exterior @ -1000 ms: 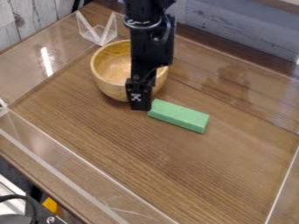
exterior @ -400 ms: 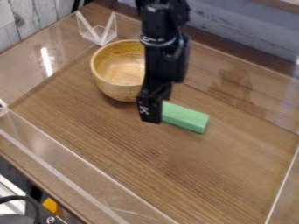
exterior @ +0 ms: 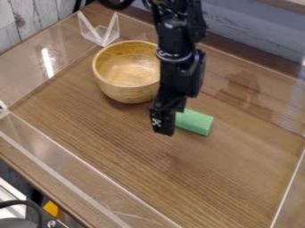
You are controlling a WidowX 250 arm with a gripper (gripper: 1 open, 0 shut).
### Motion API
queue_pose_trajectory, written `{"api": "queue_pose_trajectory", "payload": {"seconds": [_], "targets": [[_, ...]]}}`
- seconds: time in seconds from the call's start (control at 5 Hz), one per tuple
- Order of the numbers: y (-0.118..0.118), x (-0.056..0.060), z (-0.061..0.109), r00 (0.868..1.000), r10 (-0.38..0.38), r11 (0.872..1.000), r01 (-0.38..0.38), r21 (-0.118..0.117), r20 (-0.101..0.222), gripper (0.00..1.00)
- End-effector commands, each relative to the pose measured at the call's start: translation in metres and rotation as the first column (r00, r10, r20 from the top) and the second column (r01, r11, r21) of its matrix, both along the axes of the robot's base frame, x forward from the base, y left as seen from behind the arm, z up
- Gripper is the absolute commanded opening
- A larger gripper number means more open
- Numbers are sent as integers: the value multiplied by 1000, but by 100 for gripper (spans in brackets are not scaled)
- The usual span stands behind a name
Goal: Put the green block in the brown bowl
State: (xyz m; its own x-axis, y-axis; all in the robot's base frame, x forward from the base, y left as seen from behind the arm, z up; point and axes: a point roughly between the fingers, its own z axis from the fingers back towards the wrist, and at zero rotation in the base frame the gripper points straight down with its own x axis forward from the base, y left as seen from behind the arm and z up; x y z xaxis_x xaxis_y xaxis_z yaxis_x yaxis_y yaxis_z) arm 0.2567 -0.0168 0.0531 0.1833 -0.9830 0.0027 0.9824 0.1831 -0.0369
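Note:
The green block is a flat mint-green bar lying on the wooden table, right of centre; its left part is hidden behind my gripper. My gripper points straight down over the block's left end, low above the table, with its black fingers standing open and nothing held between them. The brown bowl is a round light-brown wooden bowl standing up and to the left of the gripper, empty inside.
The wooden table is ringed by clear plastic walls. A clear folded plastic piece stands behind the bowl. The black arm rises from the gripper to the top edge.
My gripper moved right and down, from beside the bowl's front rim to over the green block's left end, and its wrist rolled a little. Block and bowl stayed put.

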Motion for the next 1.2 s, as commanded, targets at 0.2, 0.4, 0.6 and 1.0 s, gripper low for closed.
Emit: {"api": "queue_pose_trajectory", "payload": {"seconds": [0.2, 0.4, 0.6, 1.0], "targets": [[-11, 12, -4, 1000, -17, 1000, 17, -1, 22, 100], [-16, 18, -7, 999, -31, 999, 31, 7, 11, 100], [-16, 23, -13, 999, -43, 999, 43, 10, -3, 100], [-10, 26, -28, 999, -42, 999, 41, -8, -27, 100]]}}
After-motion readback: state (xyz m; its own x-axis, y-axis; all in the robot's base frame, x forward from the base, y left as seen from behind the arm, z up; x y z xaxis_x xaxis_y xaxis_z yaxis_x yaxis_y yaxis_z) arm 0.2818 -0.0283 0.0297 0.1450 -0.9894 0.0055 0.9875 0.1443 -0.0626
